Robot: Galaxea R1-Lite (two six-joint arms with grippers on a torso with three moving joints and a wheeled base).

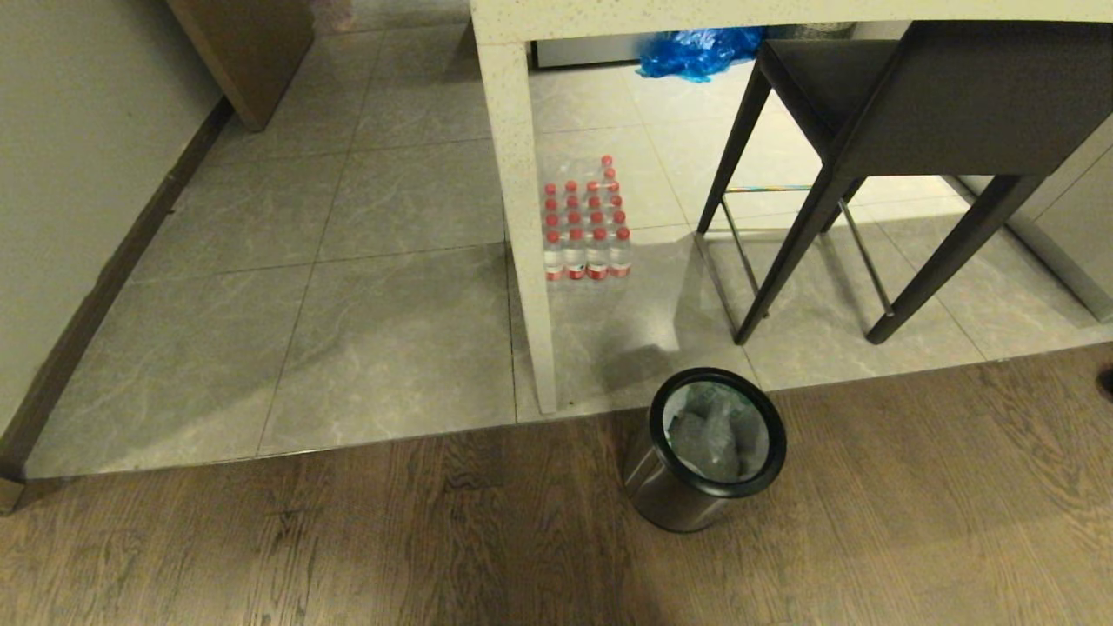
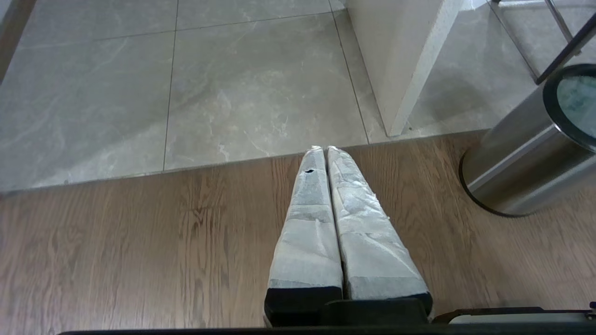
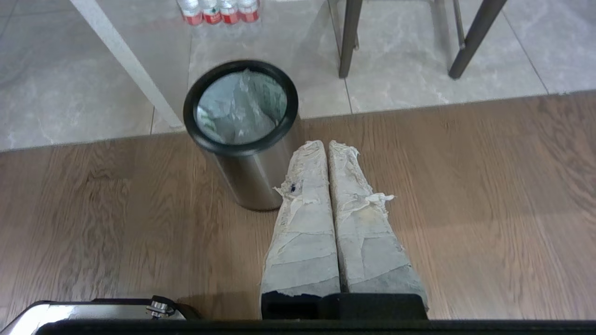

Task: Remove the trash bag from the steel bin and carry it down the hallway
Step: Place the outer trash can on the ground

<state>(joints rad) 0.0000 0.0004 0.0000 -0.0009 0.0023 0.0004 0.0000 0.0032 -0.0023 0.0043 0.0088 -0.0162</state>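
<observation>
Nearest, on the wooden floor (image 1: 348, 539), both claws are seen only in the wrist views: the left claw (image 2: 324, 150) and the right claw (image 3: 324, 144) are each pressed together with nothing between the taped fingers, and both are held above the planks, apart from the bin. Neither arm is visible in the head view. Just beyond, the steel bin (image 1: 696, 469) is found upright on the wood, close to the edge where the grey tiles (image 1: 391, 287) begin and just beside the foot of the white table leg (image 1: 522, 217). The trash bag (image 1: 715, 432) is still seated inside the bin, crumpled below the black rim (image 3: 240, 108), with greenish wrappers showing through the thin plastic; no handle loops can be made out. Task progress is judged as not begun: the bag is not gripped, not lifted, and the carry along the hallway is left entirely. Further back, a pack of red-capped water bottles (image 1: 587, 226) is noted on the tiles under the table, a dark stool (image 1: 869, 156) to the right of it, and a blue plastic bag (image 1: 700, 50) farthest away.
</observation>
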